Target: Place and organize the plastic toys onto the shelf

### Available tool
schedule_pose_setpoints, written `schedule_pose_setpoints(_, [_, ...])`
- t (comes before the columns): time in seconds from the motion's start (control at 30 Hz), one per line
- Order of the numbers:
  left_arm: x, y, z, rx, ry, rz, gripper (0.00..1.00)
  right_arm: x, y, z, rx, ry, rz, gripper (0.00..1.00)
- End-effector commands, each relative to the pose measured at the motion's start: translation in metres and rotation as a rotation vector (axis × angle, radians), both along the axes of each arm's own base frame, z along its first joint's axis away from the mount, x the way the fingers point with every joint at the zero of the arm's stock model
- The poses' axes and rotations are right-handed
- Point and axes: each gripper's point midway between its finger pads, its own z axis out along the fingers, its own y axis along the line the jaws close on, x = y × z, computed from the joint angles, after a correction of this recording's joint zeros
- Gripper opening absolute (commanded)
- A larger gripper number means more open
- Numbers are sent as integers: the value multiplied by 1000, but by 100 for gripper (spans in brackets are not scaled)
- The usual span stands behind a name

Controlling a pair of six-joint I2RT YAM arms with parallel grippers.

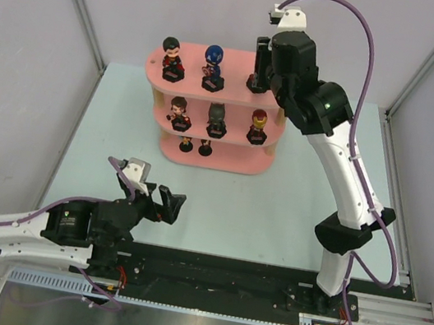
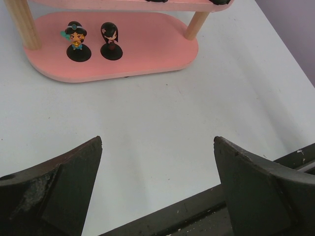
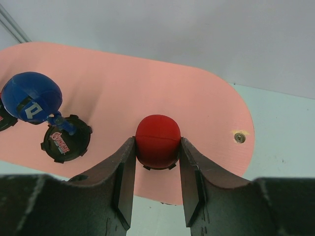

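Note:
The pink shelf (image 1: 226, 160) stands at the back of the table. My right gripper (image 3: 156, 141) is over the right part of its top board (image 3: 197, 93), shut on a red-headed toy (image 3: 157, 137) by the head, black base downward. To its left on that board stand a blue-headed toy (image 3: 30, 101) and a dark-haired toy (image 1: 171, 55). The middle tier holds three toys, among them a black one (image 1: 218, 117) and a red-gold one (image 1: 259, 122). Two small figures (image 2: 76, 39) (image 2: 111, 38) stand on the bottom board. My left gripper (image 1: 170, 205) hovers open and holds nothing near the table's front.
The pale table (image 1: 276, 206) is walled by grey panels left, right and behind. A black rail (image 1: 223, 276) with both arm bases runs along the near edge. The right arm (image 1: 342, 163) reaches from its base up over the shelf's right end.

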Motion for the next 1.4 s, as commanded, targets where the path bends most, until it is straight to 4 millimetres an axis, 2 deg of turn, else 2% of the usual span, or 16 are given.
schedule_pose_setpoints(0.0, [1,1,9,-52,1,21,100,6,1,0,-4,-6,5,13])
schedule_pose_setpoints(0.17, [2,3,9,-58,-1,28,100,8,2,-1,-2,-7,5,22])
schedule_pose_setpoints(0.5, [2,4,9,-57,-1,30,100,10,4,0,4,-12,11,56])
schedule_pose_setpoints(0.7, [2,6,8,-61,1,35,100,11,7,1,18,-16,25,66])
schedule_pose_setpoints(1.0, [2,10,9,-67,2,42,100,13,12,3,54,-16,54,74])
schedule_pose_setpoints(1.2, [2,12,10,-73,1,47,100,15,11,18,113,-44,83,86])
schedule_pose_setpoints(1.3, [2,14,11,-79,1,53,100,11,8,39,150,-93,109,97])
schedule_pose_setpoints(1.37, [2,15,12,-82,1,53,100,5,2,60,165,-149,119,100])
